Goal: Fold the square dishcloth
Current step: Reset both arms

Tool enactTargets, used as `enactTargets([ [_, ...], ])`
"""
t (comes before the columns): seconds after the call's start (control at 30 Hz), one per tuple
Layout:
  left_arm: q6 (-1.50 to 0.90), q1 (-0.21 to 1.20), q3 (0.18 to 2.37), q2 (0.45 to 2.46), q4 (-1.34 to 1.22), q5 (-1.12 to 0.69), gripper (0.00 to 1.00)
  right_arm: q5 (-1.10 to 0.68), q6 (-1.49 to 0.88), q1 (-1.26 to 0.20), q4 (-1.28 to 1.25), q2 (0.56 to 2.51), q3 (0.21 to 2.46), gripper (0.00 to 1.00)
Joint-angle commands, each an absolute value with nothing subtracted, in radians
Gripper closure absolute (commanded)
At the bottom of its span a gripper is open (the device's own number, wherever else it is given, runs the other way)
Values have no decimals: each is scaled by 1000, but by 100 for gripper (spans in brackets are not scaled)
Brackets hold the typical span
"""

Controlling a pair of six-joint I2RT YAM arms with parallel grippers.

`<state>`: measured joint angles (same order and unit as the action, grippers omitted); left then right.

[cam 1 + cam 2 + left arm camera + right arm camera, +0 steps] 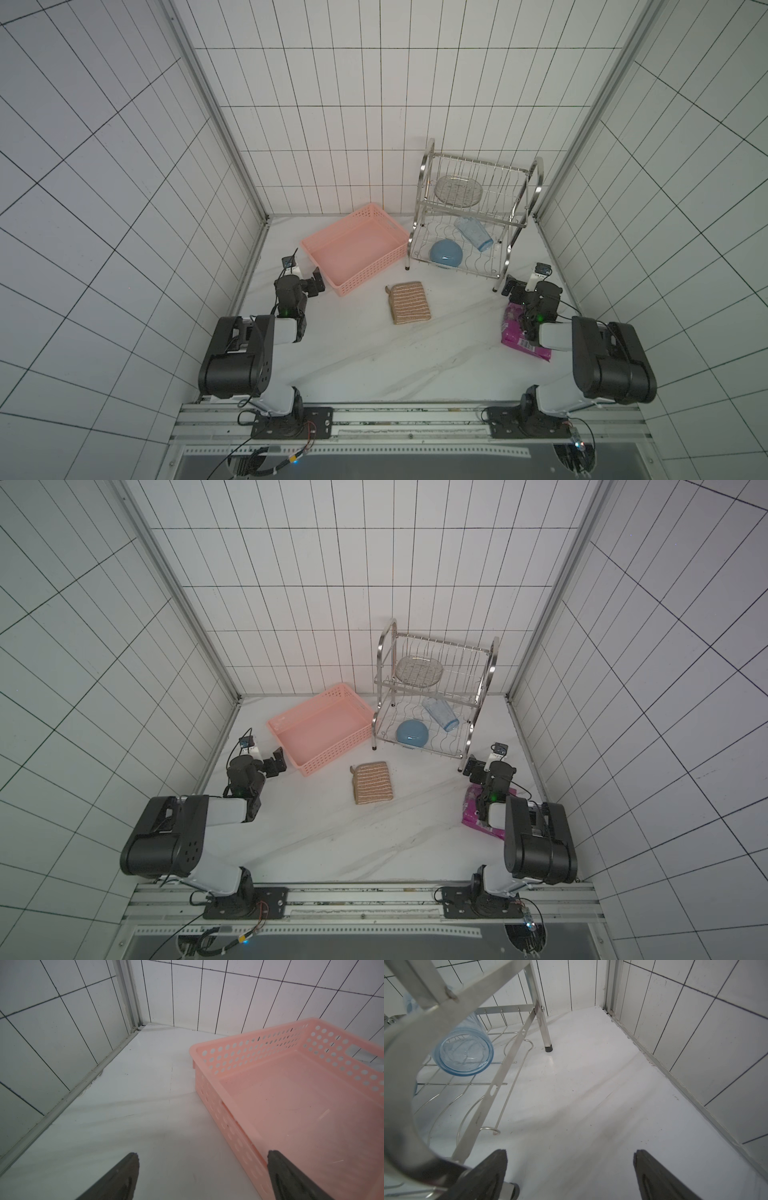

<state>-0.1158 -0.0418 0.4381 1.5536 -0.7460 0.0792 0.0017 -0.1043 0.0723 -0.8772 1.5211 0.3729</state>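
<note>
Left fingers (122,1178) and right fingers (654,1176) are hanging released, empty, clear of the cloth (409,302); grip adjacent corners together.

Tan striped square dishcloth (410,303), flat, mid-table

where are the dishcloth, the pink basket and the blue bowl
dishcloth (410,302), in a top view, middle of its striped face
pink basket (374,275), in a top view, its perforated near wall
blue bowl (446,254), in a top view, middle of its rounded outside
</note>
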Motion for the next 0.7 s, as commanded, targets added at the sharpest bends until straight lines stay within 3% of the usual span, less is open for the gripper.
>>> enactTargets([
  [0.0, -103, -39, 456, 1555, -747, 76, 2, -12, -90, 78, -865, 1528, 394, 1],
  [0.67, -99, -33, 454, 1555, -750, 87, 2, -8, -88, 75, -865, 1527, 394, 1],
])
